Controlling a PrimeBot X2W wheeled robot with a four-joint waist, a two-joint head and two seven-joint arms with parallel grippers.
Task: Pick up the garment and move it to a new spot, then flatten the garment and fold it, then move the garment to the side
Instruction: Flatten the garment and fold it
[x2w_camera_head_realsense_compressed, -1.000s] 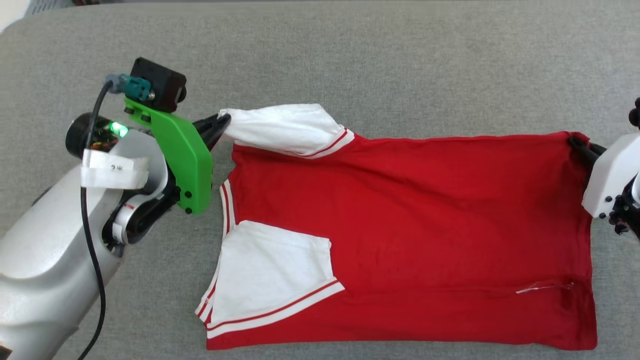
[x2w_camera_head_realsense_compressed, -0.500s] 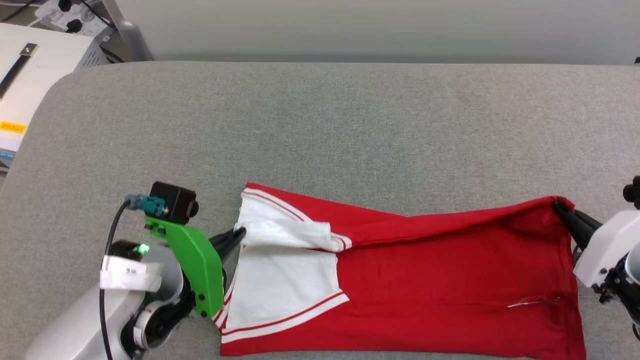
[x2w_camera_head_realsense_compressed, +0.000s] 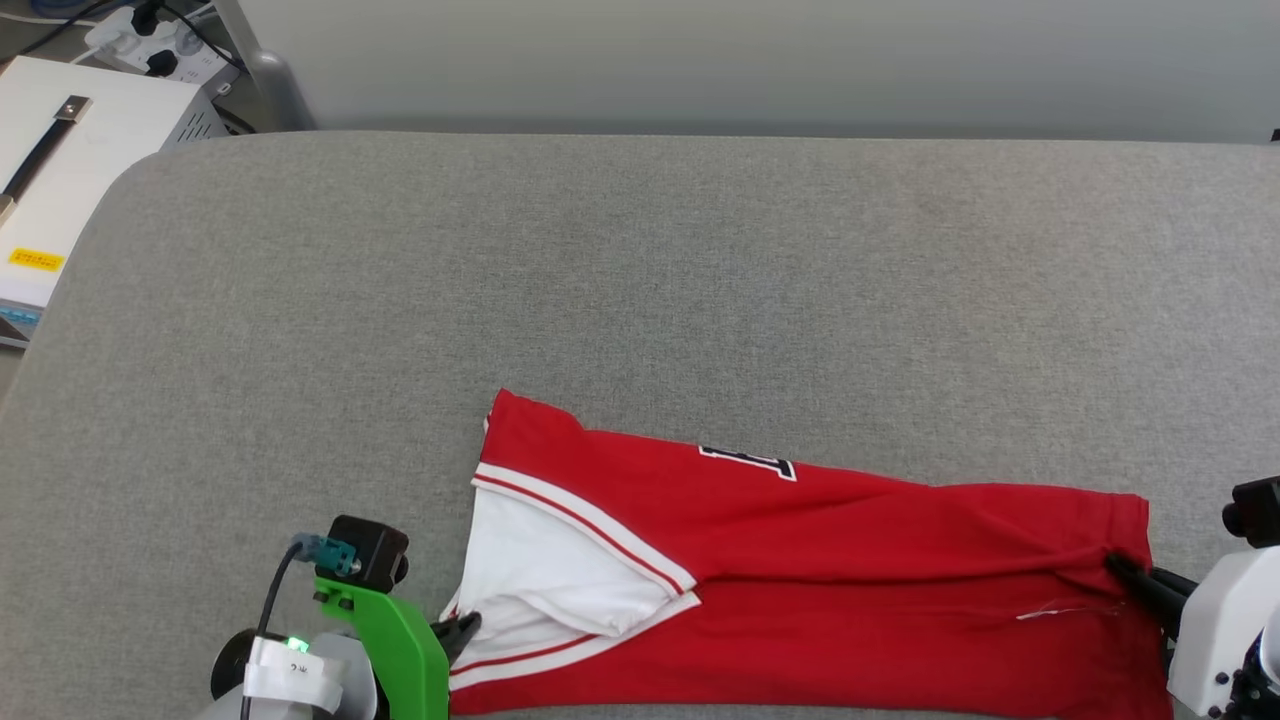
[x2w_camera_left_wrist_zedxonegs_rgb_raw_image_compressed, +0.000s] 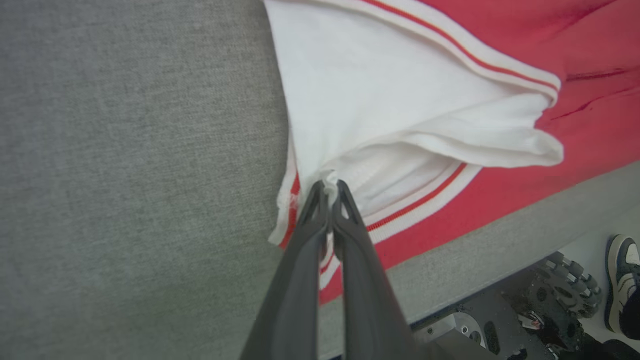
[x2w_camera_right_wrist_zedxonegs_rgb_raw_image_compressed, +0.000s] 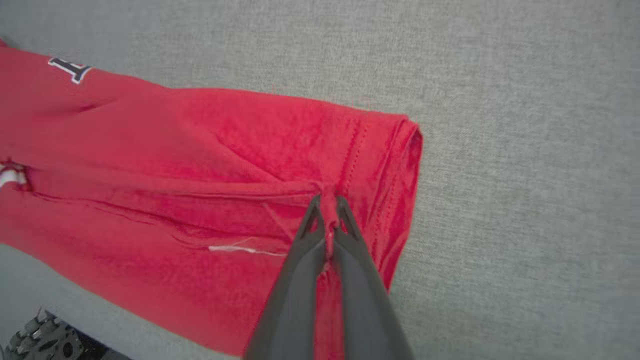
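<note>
The garment (x2w_camera_head_realsense_compressed: 800, 560), a red shirt with white sleeves, lies folded lengthwise along the near edge of the grey surface. A bit of black lettering (x2w_camera_head_realsense_compressed: 745, 462) shows on the turned-over upper layer. My left gripper (x2w_camera_head_realsense_compressed: 462, 628) is shut on white sleeve fabric at the garment's left end; the left wrist view shows the tips of that left gripper (x2w_camera_left_wrist_zedxonegs_rgb_raw_image_compressed: 327, 189) pinching the white cloth (x2w_camera_left_wrist_zedxonegs_rgb_raw_image_compressed: 390, 115). At the right end my right gripper (x2w_camera_head_realsense_compressed: 1120, 568) is shut on the red hem; in the right wrist view a tuck of the red hem (x2w_camera_right_wrist_zedxonegs_rgb_raw_image_compressed: 350, 150) sits pinched in this right gripper (x2w_camera_right_wrist_zedxonegs_rgb_raw_image_compressed: 327, 202).
The grey padded surface (x2w_camera_head_realsense_compressed: 640, 280) stretches wide behind the garment. A white box (x2w_camera_head_realsense_compressed: 60, 180) and cables sit beyond its far left corner. The left wrist view shows the surface's near edge, my wheeled base (x2w_camera_left_wrist_zedxonegs_rgb_raw_image_compressed: 555, 295) and a shoe (x2w_camera_left_wrist_zedxonegs_rgb_raw_image_compressed: 620, 285) below.
Both grippers have drawn the far edge of the garment toward the near edge, folding it over lengthwise, so the lettering now shows. The head camera has tilted up, showing the far edge.
</note>
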